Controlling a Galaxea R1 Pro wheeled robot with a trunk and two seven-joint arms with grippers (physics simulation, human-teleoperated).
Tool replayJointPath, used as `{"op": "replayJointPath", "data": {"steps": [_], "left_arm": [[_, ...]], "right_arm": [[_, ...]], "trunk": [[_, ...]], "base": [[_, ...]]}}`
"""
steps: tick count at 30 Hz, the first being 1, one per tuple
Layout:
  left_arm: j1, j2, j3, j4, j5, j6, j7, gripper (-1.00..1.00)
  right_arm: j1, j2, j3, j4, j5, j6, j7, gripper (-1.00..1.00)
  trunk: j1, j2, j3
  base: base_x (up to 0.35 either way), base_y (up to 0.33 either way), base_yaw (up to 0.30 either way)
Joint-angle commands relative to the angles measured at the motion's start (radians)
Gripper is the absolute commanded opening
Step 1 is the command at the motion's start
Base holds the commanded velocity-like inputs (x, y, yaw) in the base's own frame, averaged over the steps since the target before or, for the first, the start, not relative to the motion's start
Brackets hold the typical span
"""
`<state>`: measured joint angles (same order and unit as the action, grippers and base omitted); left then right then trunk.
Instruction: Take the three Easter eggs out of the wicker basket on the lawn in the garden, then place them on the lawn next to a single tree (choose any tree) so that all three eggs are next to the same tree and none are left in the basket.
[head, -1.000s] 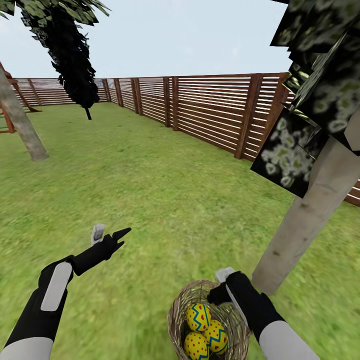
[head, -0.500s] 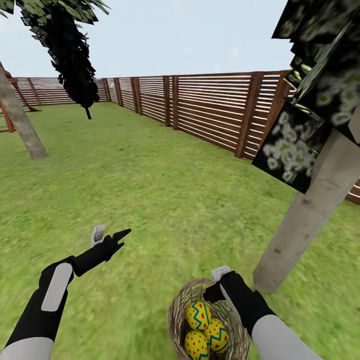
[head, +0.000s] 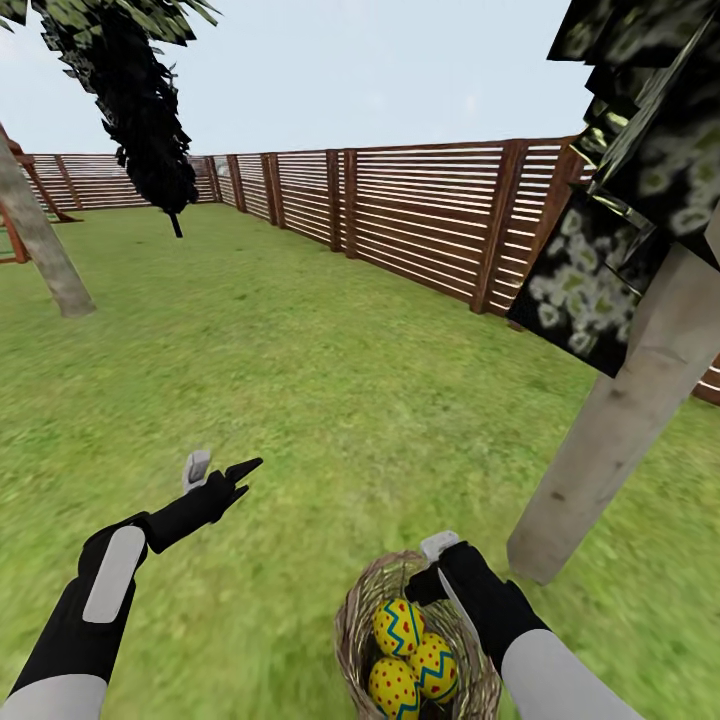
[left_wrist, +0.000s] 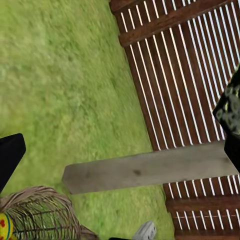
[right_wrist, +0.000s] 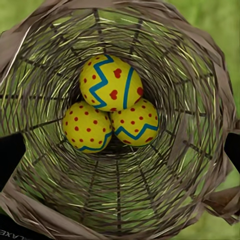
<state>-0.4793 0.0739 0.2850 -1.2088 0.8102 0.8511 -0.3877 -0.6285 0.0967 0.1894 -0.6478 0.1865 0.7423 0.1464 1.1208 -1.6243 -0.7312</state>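
The wicker basket (head: 355, 640) stands on the lawn (head: 330, 380) at the bottom of the head view, close to the base of a tree (head: 600, 450) with a pale trunk. Three Easter eggs (head: 398, 627) (head: 434, 665) (head: 393, 688) lie inside it. My right gripper (head: 432, 568) hovers open over the basket's far rim, holding nothing. In the right wrist view the eggs (right_wrist: 111, 82) (right_wrist: 86, 126) (right_wrist: 135, 122) sit at the bottom of the basket (right_wrist: 190, 75), with the black fingers (right_wrist: 10, 155) at either side. My left gripper (head: 218, 468) is open over grass, left of the basket.
A brown slat fence (head: 420, 215) runs along the back and right. A second pale trunk (head: 40, 250) stands at far left, with a dark conifer-like tree (head: 150, 130) behind it. In the left wrist view the trunk (left_wrist: 150, 170), the fence (left_wrist: 175, 75) and the basket rim (left_wrist: 40, 215) show.
My right gripper has edged a little left and nearer over the basket's far rim. The whole view shifted slightly. The left arm has not moved.
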Motion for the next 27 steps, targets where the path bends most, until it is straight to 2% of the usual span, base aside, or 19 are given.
{"op": "replayJointPath", "data": {"steps": [1,27], "left_arm": [[-0.001,0.0,0.002,0.0,0.0,0.006,-0.003,1.0],[-0.001,0.0,0.002,0.002,0.0,0.006,-0.003,1.0]], "right_arm": [[0.0,0.0,0.001,-0.001,0.011,0.005,0.007,1.0],[0.0,0.001,0.006,-0.014,0.012,-0.006,0.017,1.0]], "trunk": [[0.004,-0.008,-0.004],[0.104,-0.19,-0.086]], "base": [[0.0,0.0,0.0],[0.0,0.0,0.0]]}}
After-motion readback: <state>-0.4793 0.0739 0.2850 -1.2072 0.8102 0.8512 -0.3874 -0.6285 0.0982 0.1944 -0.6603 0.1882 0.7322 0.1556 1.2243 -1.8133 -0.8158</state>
